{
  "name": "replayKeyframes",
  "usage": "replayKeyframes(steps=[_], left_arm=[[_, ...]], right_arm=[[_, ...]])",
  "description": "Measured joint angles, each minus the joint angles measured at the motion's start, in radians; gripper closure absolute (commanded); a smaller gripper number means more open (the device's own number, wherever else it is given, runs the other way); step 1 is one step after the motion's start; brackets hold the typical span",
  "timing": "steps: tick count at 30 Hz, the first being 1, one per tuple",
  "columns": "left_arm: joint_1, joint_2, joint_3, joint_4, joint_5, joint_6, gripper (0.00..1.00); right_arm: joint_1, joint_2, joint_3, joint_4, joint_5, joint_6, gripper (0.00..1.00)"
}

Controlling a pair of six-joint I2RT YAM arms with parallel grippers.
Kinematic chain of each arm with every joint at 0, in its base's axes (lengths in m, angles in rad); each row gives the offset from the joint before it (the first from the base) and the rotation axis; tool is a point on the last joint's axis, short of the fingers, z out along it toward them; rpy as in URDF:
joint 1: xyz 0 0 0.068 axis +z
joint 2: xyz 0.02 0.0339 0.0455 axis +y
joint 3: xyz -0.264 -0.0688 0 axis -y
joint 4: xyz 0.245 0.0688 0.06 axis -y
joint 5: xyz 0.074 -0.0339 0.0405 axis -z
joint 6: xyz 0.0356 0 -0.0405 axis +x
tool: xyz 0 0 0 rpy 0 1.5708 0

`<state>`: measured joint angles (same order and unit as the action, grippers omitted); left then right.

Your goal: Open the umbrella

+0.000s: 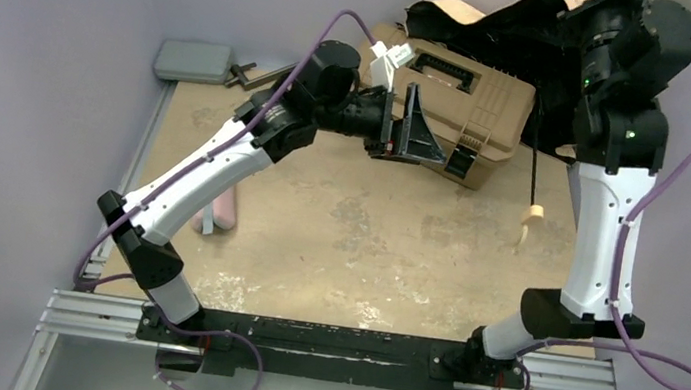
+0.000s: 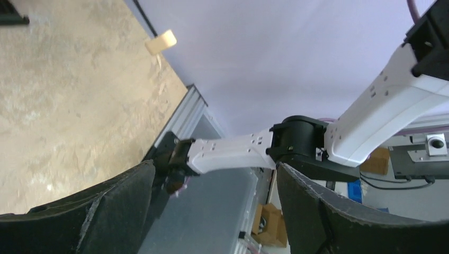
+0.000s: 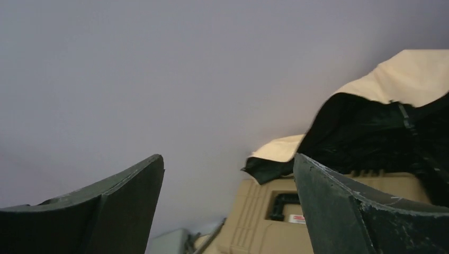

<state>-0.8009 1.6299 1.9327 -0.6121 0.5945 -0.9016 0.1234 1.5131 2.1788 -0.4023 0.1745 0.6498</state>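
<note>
- The umbrella (image 1: pixel 508 40) sits back right. Its canopy looks slack and folded, black underside showing, and it hangs over the toolbox (image 1: pixel 466 95). The shaft slants down to the knob handle (image 1: pixel 535 214).
- The left gripper (image 1: pixel 418 129) is wide open with nothing in it. Same for the right gripper (image 3: pixel 227 159).
- My guess is it's not open yet; once it is, pull both arms away slowly and clear of the shaft and ribs. If it isn't latched, grab low on the shaft and push the runner.
- The left arm reaches across mid-table, wrist level, pointing right. The right arm is reared up tall beside the canopy.
</note>
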Motion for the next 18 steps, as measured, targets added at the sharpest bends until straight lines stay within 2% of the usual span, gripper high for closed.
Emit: replayKeyframes(steps=[3,6,9,11,15,18], left_arm=[[0.000,0.053,0.002,0.118,-0.010,-0.016,0.16],[0.000,0.142,0.036,0.187,-0.043,-0.023,0.16],[0.000,0.230,0.079,0.209,-0.066,-0.024,0.17],[0.000,0.257,0.078,0.206,-0.070,-0.024,0.17],[0.000,0.233,0.024,0.222,-0.070,-0.027,0.17],[0.000,0.173,-0.050,0.234,-0.066,-0.026,0.18]], right_arm=[[-0.023,0.103,0.238,-0.219,0.033,-0.098,0.04],[-0.046,0.126,0.279,-0.397,0.063,-0.152,0.02],[-0.121,0.076,0.100,-0.514,0.034,-0.181,0.03],[-0.216,0.066,-0.030,-0.561,-0.021,-0.180,0.04],[-0.375,0.119,-0.210,-0.604,-0.119,-0.160,0.05],[-0.436,0.154,-0.340,-0.576,-0.207,-0.125,0.07]])
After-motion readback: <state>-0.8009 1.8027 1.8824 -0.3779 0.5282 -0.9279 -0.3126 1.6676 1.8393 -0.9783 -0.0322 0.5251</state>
